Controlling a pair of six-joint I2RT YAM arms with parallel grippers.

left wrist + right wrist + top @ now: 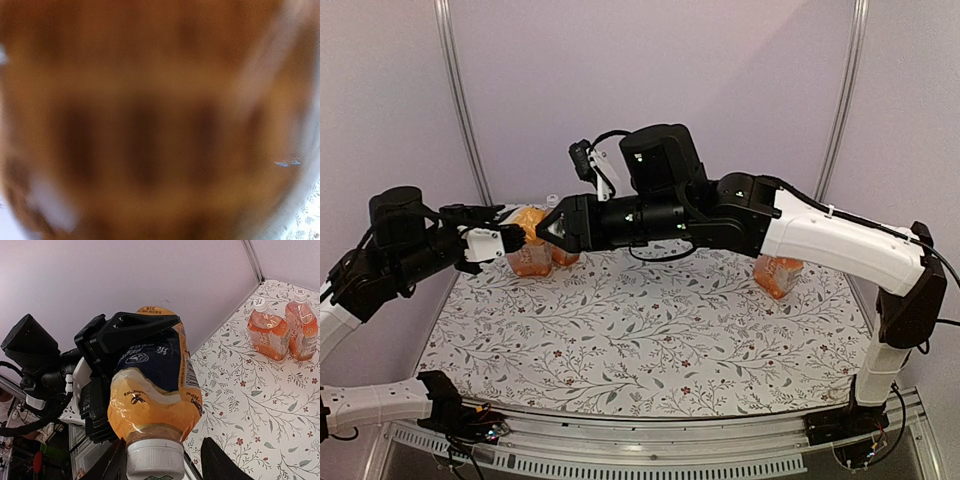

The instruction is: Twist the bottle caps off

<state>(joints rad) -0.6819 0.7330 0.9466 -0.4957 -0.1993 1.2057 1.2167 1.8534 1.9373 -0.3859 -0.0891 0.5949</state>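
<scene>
My left gripper (513, 240) is shut on the body of a clear bottle of orange drink (528, 222) and holds it tipped over above the back left of the table. In the right wrist view its black fingers (130, 327) clamp the bottle (155, 385), whose white ribbed cap (154, 460) points at the camera. My right gripper (553, 228) (161, 467) is open around that cap. One finger touches the cap and the other stands a little apart from it. The left wrist view is filled by the blurred orange bottle (150, 125).
Two more orange bottles (267, 330) (302, 327) with white caps stand on the floral tablecloth (650, 340) near the back left corner, below the held bottle (565, 257). A further bottle (778, 275) stands at the back right, partly behind my right arm. Walls close the back.
</scene>
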